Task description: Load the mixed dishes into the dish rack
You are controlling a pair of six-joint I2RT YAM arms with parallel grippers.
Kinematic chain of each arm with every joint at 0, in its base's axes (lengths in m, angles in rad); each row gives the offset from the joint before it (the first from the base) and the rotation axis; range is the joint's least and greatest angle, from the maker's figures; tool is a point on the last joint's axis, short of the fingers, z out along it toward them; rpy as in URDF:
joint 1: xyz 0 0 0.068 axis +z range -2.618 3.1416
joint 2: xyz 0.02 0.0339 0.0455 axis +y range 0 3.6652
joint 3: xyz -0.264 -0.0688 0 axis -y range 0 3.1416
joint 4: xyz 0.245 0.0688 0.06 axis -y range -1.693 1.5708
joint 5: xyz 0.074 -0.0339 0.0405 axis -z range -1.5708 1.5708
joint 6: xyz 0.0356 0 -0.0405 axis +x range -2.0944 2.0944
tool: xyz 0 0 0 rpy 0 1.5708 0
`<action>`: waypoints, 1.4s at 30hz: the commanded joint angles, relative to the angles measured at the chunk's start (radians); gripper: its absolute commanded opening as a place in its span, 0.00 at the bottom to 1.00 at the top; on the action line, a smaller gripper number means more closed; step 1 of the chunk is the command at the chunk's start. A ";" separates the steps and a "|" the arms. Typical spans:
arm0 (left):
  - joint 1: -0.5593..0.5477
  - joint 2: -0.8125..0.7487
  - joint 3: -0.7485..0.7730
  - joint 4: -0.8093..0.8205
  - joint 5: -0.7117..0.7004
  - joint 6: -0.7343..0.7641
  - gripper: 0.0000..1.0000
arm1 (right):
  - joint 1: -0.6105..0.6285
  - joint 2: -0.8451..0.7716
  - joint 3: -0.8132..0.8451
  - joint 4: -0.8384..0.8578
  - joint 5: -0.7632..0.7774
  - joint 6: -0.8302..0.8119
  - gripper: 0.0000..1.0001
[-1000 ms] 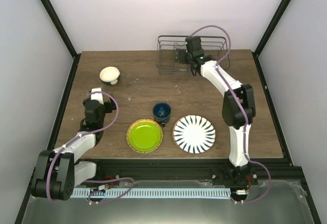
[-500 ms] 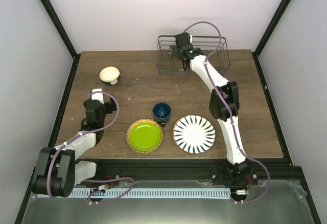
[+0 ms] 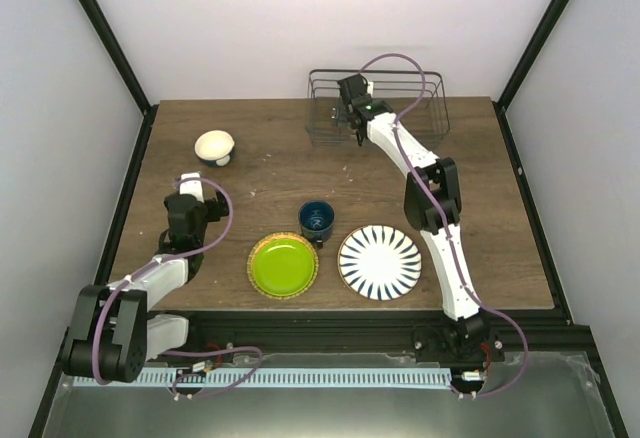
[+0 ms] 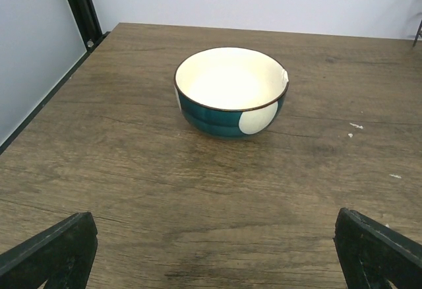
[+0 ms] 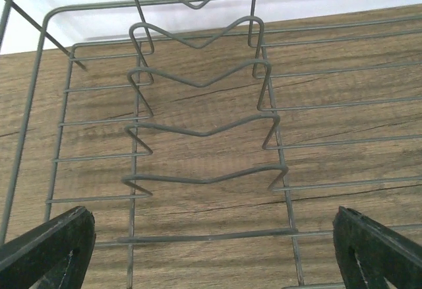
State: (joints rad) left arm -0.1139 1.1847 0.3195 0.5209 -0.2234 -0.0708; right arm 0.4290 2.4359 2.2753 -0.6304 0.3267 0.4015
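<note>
Zero of four dishes are loaded; I judge the task not yet begun in effect, with every piece left to lift.

1. Table [image 3: 500, 208]: wooden, carrying everything below.
2. Dish rack [image 3: 378, 106]: my reference point. The right wrist view shows its dividers [image 5: 198, 130] bare, nothing lodged in them.
3. Right gripper [image 5: 211, 253]: hangs over the rack's left part, jaws spread wide, holding nothing.
4. White plate with dark-blue radial stripes [image 3: 380, 262]: flat on the table, well apart from the rack on its near side.
5. Lime-green plate [image 3: 283, 265]: same near side of the rack, further left, just beside the striped plate.
6. Dark blue mug [image 3: 317, 220]: upright, between the rack and the two plates.
7. Small bowl [image 4: 231, 91]: upright, well to the rack's left; white inside, dark teal with white spots outside.
8. Left gripper [image 4: 212, 253]: jaws fully apart, empty, facing the bowl and short of touching it.

Judgement: the bowl looks the likeliest first pick.
</note>
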 commanded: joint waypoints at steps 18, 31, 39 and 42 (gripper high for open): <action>-0.004 0.049 0.048 -0.012 0.020 0.009 1.00 | -0.009 0.120 0.083 -0.063 -0.057 0.004 1.00; -0.006 0.087 0.068 -0.022 0.034 0.016 1.00 | -0.061 0.149 0.133 -0.080 -0.206 0.006 1.00; -0.012 0.099 0.075 -0.027 0.036 0.024 1.00 | -0.054 0.136 0.097 -0.135 -0.218 -0.004 1.00; -0.012 0.100 0.078 -0.027 0.036 0.025 1.00 | -0.042 0.112 0.063 -0.139 -0.218 -0.010 1.00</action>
State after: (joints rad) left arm -0.1204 1.2778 0.3771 0.4911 -0.1974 -0.0586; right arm 0.3748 2.5610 2.3604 -0.6914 0.1280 0.3885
